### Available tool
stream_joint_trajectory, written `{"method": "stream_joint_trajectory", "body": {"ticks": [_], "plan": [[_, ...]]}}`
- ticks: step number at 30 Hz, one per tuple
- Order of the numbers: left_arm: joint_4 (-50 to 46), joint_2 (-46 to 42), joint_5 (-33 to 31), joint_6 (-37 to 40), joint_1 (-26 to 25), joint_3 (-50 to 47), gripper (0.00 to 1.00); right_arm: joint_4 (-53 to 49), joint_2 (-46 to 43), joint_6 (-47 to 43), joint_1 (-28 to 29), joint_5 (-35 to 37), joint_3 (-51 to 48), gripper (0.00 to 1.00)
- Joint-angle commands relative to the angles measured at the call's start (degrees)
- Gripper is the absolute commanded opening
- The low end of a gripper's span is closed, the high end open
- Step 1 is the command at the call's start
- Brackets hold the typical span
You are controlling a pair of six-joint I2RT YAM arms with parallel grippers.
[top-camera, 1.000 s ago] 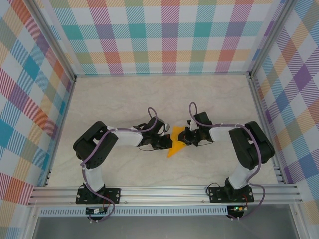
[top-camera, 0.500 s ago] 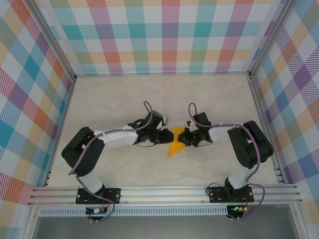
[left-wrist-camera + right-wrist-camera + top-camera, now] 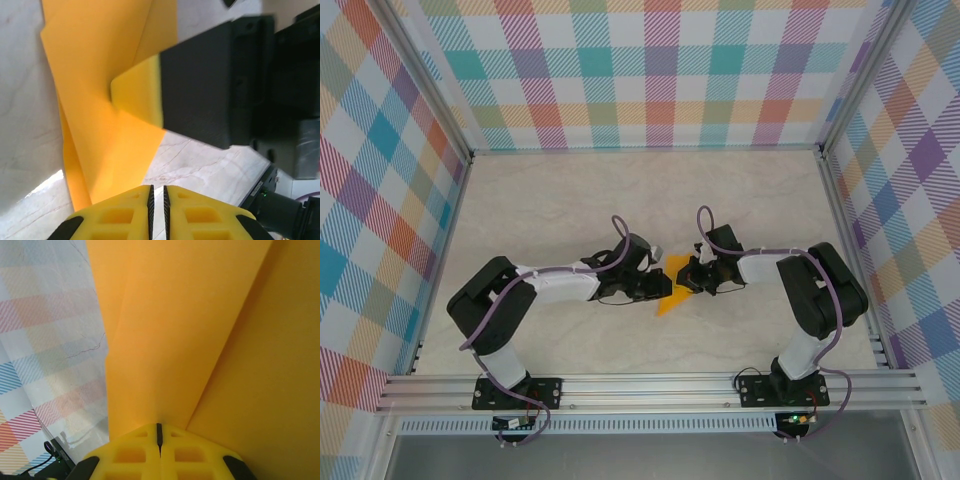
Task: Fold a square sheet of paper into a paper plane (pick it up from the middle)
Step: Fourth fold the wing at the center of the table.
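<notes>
Mid-fold: pinching half-folded paper plane (image 3: 670, 299) with right gripper (image 3: 689, 276), clamped tight, left gripper slightly open. Next, probably: press crease flat, keeping edges aligned.

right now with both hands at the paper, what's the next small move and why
Probably ease the slightly open left hand forward onto the paper and press along the fold. The right hand looks clamped on the paper, a crease running into its grip, so it is anchored, while the flap ahead of the left hand looks raised, not flat.
</notes>
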Motion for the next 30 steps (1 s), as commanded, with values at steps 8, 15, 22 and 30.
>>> {"method": "stream_joint_trajectory", "body": {"ticks": [8, 15, 22, 30], "plan": [[3.1, 2.8, 2.6, -1.9, -1.8, -0.3, 0.14, -6.0, 2.1, 0.7, 0.2, 6.7, -0.8, 0.04], [-0.6, 3.5, -0.5, -1.5, -1.9, -0.6, 0.14, -6.5, 2.7, 0.9, 0.2, 7.1, -0.6, 0.04], [-3.8, 3.9, -2.5, -0.4, -1.9, -0.8, 0.13, -6.9, 3.1, 1.0, 0.1, 7.7, -0.5, 0.03], [-4.2, 4.6, -2.4, -0.1, -1.9, -0.9, 0.1, -7.2, 3.3, 1.1, 0.1, 8.1, -0.6, 0.03]]}}
